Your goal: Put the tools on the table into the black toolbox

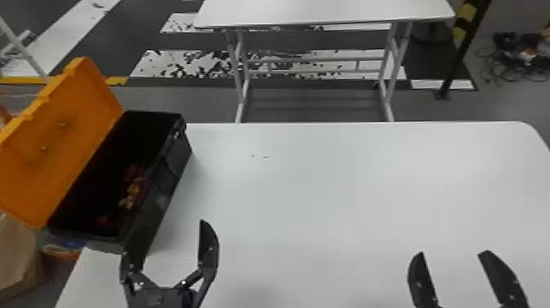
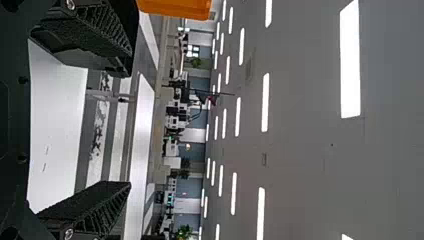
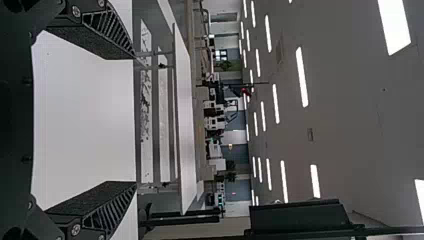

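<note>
The black toolbox (image 1: 163,184) stands at the left of the white table with its orange lid (image 1: 61,139) swung open to the left. Red and yellow items (image 1: 133,190) lie inside it; their exact kind cannot be told. My left gripper (image 1: 165,241) is open beside the toolbox's near end, nothing between its fingers; in its wrist view the left gripper (image 2: 127,127) shows the same wide gap. Over the near right part of the table, my right gripper (image 1: 454,254) is also open and holds nothing, as the right gripper (image 3: 135,120) in its own wrist view confirms.
The white table (image 1: 327,184) reaches from the toolbox to the right side. Beyond its far edge stands a second white table (image 1: 323,10) on metal legs. A striped post (image 1: 466,24) and cables (image 1: 519,61) are at the back right.
</note>
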Tool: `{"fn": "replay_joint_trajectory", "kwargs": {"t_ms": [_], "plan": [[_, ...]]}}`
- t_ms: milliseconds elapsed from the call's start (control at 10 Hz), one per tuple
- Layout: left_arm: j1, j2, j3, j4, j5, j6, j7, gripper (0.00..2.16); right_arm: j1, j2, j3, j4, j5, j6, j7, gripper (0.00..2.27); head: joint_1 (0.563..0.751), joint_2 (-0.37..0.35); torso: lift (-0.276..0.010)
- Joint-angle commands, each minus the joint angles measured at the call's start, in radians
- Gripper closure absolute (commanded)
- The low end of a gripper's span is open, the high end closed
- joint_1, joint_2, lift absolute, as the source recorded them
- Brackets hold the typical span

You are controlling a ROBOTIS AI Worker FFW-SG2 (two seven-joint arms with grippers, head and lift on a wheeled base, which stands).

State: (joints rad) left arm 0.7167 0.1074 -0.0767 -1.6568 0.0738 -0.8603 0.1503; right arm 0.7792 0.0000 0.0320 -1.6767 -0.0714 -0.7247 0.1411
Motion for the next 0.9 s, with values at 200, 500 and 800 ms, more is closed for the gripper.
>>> {"fn": "replay_joint_trajectory", "kwargs": {"t_ms": [200, 500, 800], "plan": [[-0.008, 0.005, -0.003, 0.005, 0.001, 0.025, -0.001, 0.08, -0.003, 0.001, -0.001, 0.002, -0.004, 0.006, 0.000, 0.12, 0.695, 0.103, -0.075], [-0.014, 0.008, -0.015, 0.005, 0.003, 0.056, -0.001, 0.08, -0.006, 0.001, -0.001, 0.003, -0.005, 0.012, 0.000, 0.12, 0.695, 0.092, -0.075], [-0.013, 0.009, -0.014, -0.003, 0.009, 0.056, -0.001, 0.08, -0.006, 0.001, -0.001, 0.005, -0.005, 0.012, 0.000, 0.12, 0.695, 0.087, -0.075]]}}
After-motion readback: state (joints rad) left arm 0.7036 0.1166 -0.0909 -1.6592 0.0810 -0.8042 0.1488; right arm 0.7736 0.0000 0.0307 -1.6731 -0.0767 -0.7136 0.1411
